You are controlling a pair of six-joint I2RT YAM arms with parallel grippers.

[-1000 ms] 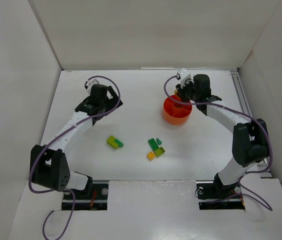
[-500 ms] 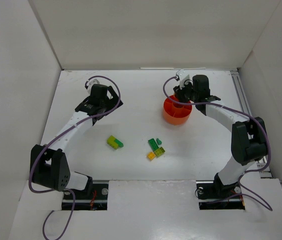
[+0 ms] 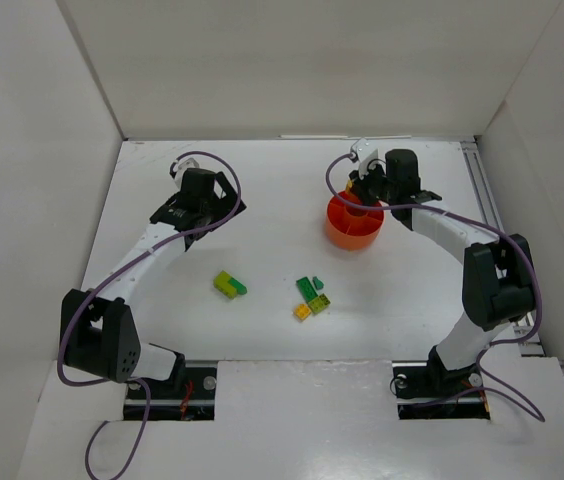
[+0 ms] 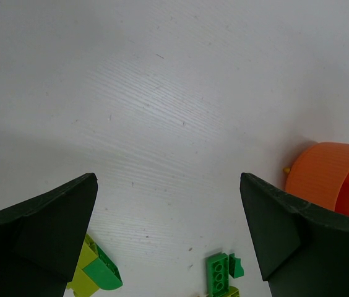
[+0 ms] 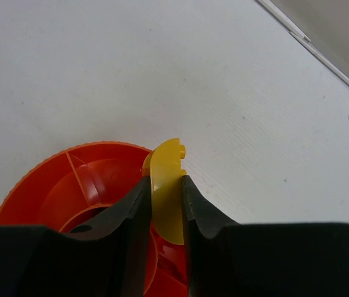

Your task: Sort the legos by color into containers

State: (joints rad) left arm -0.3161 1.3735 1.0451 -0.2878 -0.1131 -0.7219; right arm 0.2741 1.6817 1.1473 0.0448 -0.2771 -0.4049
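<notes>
A yellow lego piece (image 5: 167,162) with a rounded top edge is being pinched upright between the closed jaws of the right gripper (image 5: 165,197). In the right wrist view the piece is being held above the far rim of the orange dish (image 5: 44,179); whether it is touching the rim cannot be told. In the top view the right gripper (image 3: 366,196) is being held over the far side of the orange dish (image 3: 346,238), which is sitting on the white table (image 3: 262,220) at the right rear.

The jaws of the left gripper (image 4: 168,185) are being held wide apart with nothing between them, above bare table at the left rear. Below it, in the left wrist view, a lime-and-green brick pair (image 4: 94,272) and a green brick (image 4: 218,272) are lying loose. In the top view the lime-and-green brick pair (image 3: 228,285) is lying near the middle of the table, and a small cluster of green, lime and yellow bricks (image 3: 310,297) is lying to its right, both well apart from the dish.
</notes>
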